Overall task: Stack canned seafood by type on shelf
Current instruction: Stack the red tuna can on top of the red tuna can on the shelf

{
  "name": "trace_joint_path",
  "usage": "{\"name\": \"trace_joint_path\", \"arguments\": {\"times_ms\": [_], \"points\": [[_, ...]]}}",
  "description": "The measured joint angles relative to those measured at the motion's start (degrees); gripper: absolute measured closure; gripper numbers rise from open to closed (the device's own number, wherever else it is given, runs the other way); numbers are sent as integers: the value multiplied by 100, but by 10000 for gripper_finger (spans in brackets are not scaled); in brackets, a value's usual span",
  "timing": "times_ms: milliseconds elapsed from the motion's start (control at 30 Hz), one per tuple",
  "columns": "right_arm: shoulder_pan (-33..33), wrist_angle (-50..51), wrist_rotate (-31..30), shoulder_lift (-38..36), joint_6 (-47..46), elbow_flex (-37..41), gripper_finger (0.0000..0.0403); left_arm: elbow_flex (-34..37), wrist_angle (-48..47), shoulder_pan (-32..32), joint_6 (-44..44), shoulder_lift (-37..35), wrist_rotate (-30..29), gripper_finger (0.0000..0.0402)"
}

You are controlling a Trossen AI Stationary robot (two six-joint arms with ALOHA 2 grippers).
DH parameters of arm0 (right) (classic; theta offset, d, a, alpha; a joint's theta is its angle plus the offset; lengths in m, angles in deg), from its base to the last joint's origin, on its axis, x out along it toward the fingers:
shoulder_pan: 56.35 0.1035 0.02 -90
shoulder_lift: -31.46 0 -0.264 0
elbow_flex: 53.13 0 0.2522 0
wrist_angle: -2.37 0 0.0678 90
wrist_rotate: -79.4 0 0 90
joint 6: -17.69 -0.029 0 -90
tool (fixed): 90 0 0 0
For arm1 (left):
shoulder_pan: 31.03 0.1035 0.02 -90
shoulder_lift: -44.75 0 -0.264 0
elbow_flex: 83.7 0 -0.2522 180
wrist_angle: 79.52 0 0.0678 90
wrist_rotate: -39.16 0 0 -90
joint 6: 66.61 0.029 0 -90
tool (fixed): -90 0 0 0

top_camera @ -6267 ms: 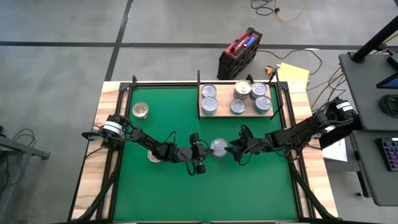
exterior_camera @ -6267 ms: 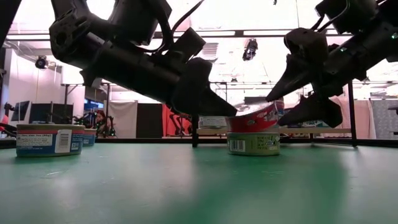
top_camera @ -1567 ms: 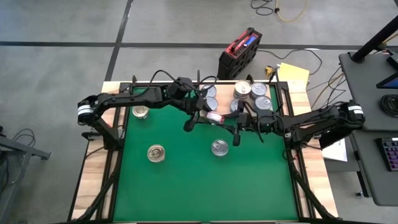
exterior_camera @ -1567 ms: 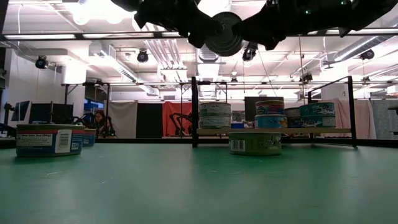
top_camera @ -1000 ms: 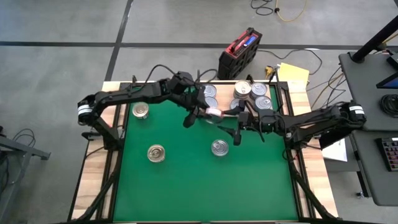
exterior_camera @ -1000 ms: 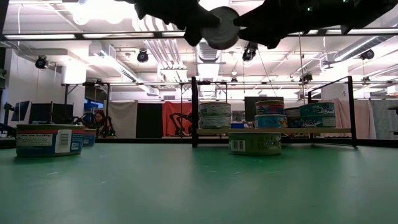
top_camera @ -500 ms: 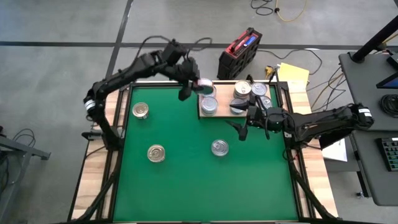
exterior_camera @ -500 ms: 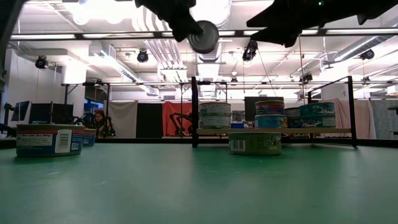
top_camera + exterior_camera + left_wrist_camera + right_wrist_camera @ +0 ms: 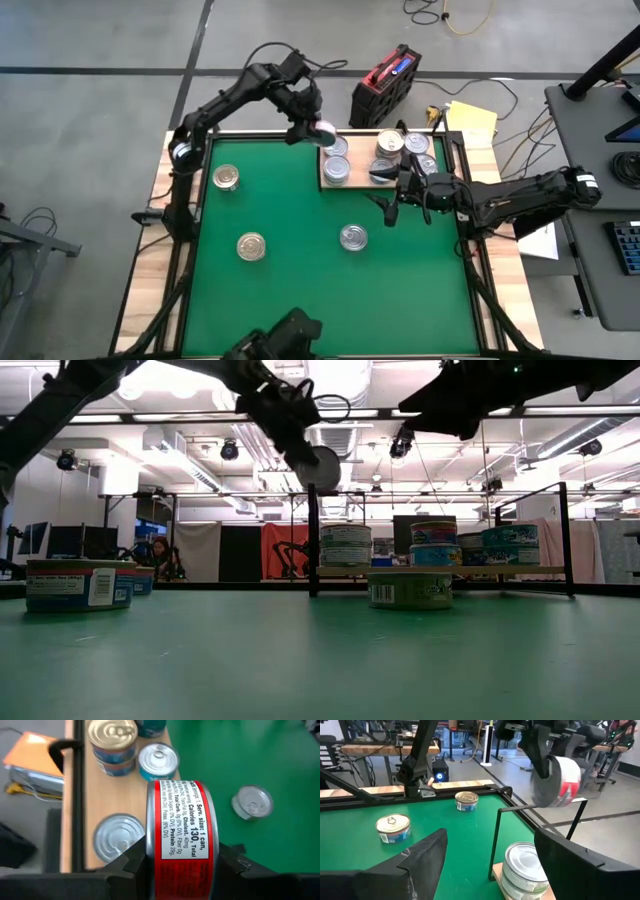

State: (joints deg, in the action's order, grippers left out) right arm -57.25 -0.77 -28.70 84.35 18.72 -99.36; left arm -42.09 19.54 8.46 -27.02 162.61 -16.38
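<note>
Holding a red-labelled can (image 9: 181,837) on edge above the shelf's (image 9: 352,183) far left corner, the left gripper (image 9: 318,131) pinched its flat ends, so it risked dropping tilted and rolling off, while the right gripper (image 9: 392,205) waited spread near the shelf's front edge.

Bright ceiling lights (image 9: 330,380) wash out white in the low view and turn my arms into dark silhouettes. From above, the light is even and soft, with faint shadows on the green mat (image 9: 300,260). The red-labelled tin (image 9: 559,779) is smeared with blur in the right wrist view.
</note>
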Motion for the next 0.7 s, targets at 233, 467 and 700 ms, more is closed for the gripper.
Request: {"name": "trace_joint_path", "arguments": {"times_ms": [233, 467, 700], "points": [[-26, -2, -1, 9, -48, 0, 124, 326, 50, 32, -71, -50, 408, 282], [-26, -7, -1, 10, -136, 0, 131, -89, 193, -236, -265, -48, 584, 282], [-26, -190, -488, 306, 674, 2, 128, -129, 161, -950, -136, -52, 914, 282]]}}
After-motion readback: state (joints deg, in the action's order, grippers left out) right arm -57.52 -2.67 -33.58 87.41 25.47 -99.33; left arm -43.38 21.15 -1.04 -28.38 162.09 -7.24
